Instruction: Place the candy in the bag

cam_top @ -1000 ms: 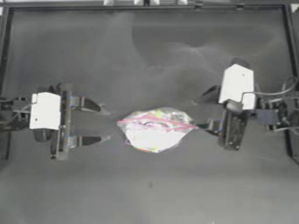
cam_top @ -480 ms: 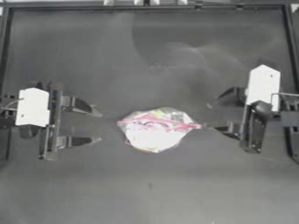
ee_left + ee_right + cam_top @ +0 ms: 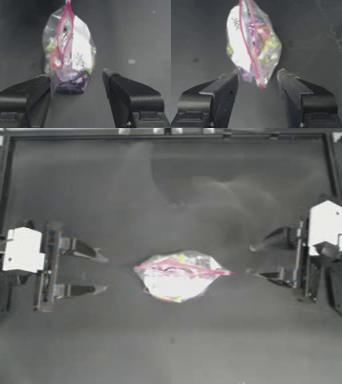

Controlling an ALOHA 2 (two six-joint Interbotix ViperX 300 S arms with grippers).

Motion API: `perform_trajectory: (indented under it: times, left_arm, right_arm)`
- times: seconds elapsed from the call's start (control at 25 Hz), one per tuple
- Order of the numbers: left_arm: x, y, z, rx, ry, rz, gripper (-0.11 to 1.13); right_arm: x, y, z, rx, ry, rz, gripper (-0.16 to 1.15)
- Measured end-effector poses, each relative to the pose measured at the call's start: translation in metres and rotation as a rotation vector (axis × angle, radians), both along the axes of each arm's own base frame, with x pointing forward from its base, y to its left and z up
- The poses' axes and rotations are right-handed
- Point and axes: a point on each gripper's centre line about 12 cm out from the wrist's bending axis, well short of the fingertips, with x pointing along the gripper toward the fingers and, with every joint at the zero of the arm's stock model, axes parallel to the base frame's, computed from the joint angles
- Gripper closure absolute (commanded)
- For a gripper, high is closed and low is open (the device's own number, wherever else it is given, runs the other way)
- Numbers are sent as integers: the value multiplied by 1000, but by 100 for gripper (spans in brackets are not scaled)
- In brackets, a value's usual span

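A dark table (image 3: 174, 188) fills the overhead view, with the two arms at its opposite sides and the bag (image 3: 178, 276) lying near the middle between them. The left gripper (image 3: 100, 272) sits at the left side, jaws spread wide and holding nothing, its tips pointing toward the bag but apart from it. The right gripper (image 3: 256, 260) faces it from the right side, jaws likewise spread and empty, close to the tip of the bag's pink strip (image 3: 184, 268) without touching. The clear bag (image 3: 68, 52) bulges with colourful sweets, its pink-edged mouth gaping partly open in the left wrist view; the right wrist view shows the same bag (image 3: 252, 42) with a white label on one face. Purple wrapping shows low inside the bag, but the candy cannot be told apart from the other sweets.
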Motion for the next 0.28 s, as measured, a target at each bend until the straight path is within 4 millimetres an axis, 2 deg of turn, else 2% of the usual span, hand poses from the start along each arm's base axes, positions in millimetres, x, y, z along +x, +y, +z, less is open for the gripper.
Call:
perform_trajectory:
  times: [0.28]
  left_arm:
    - [-12,-1,-2,-5,-13,3,12]
  right_arm:
    - [-11,0,-1,8,-16,-4,14]
